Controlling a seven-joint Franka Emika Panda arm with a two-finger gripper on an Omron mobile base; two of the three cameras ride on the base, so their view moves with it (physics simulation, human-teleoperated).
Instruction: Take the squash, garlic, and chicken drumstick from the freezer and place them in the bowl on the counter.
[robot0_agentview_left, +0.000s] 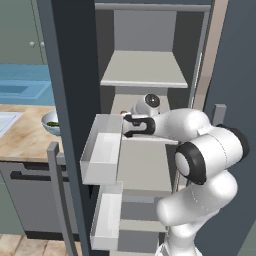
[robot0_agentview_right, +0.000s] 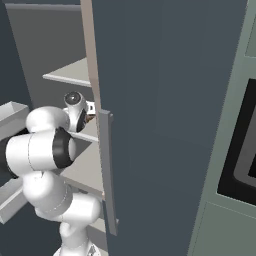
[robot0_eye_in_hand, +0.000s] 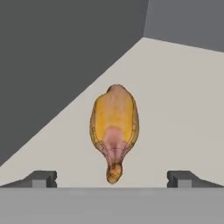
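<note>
From the left base view, the arm reaches into the freezer (robot0_agentview_left: 145, 75), with the bowl (robot0_agentview_left: 50, 122) waiting on the counter (robot0_agentview_left: 25, 135). In the hand view, the gripper (robot0_eye_in_hand: 112, 178) stands wide open over the chicken drumstick (robot0_eye_in_hand: 114, 129) on the shelf; closing on its tapered end risks a slip.

A white sink (robot0_agentview_left: 6, 120) sits at the far left of the left base view. Above it is a shiny blue wall (robot0_agentview_left: 22, 85), and higher up hang grey-green cupboards (robot0_agentview_left: 20, 30) with small round knobs. Down low there is a dark grey front (robot0_agentview_left: 30, 200) with a long bar handle. The floor (robot0_agentview_left: 12, 244) is made of light brown tiles. In the right base view, a black oven window (robot0_agentview_right: 245, 145) sits in a pale green cabinet (robot0_agentview_right: 225, 225).
</note>
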